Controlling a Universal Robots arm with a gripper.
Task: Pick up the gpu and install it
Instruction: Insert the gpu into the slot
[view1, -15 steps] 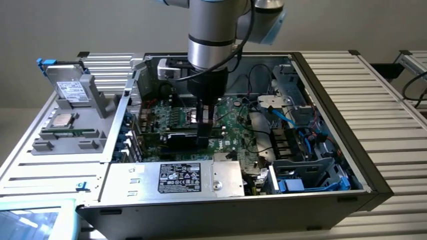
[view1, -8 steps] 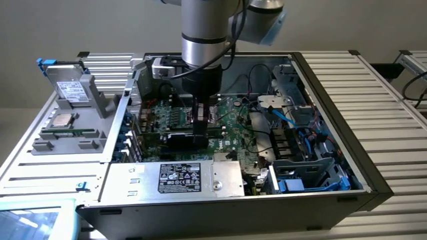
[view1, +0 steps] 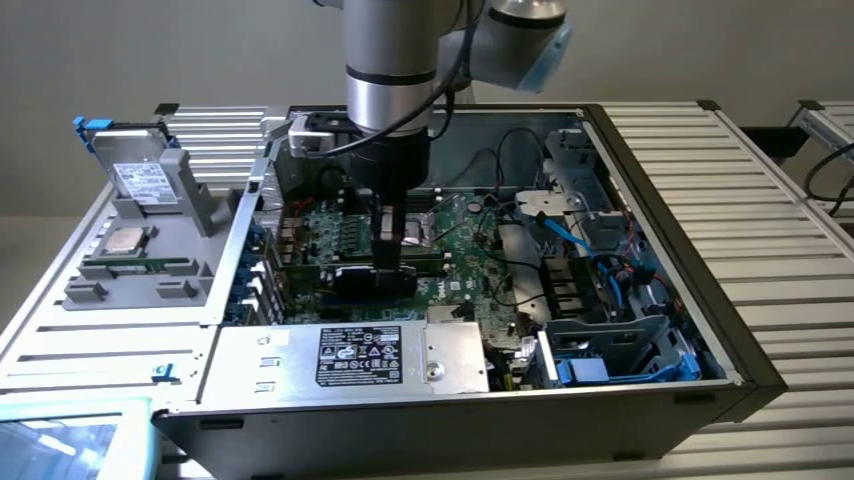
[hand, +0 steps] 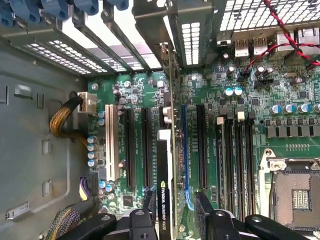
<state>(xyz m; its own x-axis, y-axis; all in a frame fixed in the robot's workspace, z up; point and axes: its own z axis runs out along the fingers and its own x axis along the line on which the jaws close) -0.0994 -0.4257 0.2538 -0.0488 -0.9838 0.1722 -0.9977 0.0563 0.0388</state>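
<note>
**Pincer partly open around the card**

My pincer (hand: 177, 201) stands partly spread and clamps nothing. The gpu (hand: 165, 186) stands on edge between my fingers (hand: 150, 200), its black Nvidia Quadro side turned towards one pad and just beside it. The other pad is clearly apart from it, with a blue slot showing in the gap. The card sits down among the long black expansion slots (hand: 131, 145) of the green motherboard (hand: 280, 100). The empty CPU socket (hand: 295, 195) lies beyond the memory slots (hand: 235, 150).

In the exterior view my pincer (view1: 391, 262) reaches straight down into the open computer case (view1: 667, 210), with the gpu (view1: 350, 280) at its tips. From there, on that view's clock face:
- the labelled power supply (view1: 360, 358) lies at six o'clock;
- the blue cables (view1: 627, 275) lie at three;
- a processor in its grey holder (view1: 127, 240) lies at nine, outside the case;
- a hard drive (view1: 140, 180) lies at ten;
- the slatted tabletop (view1: 781, 200) lies at two.
</note>
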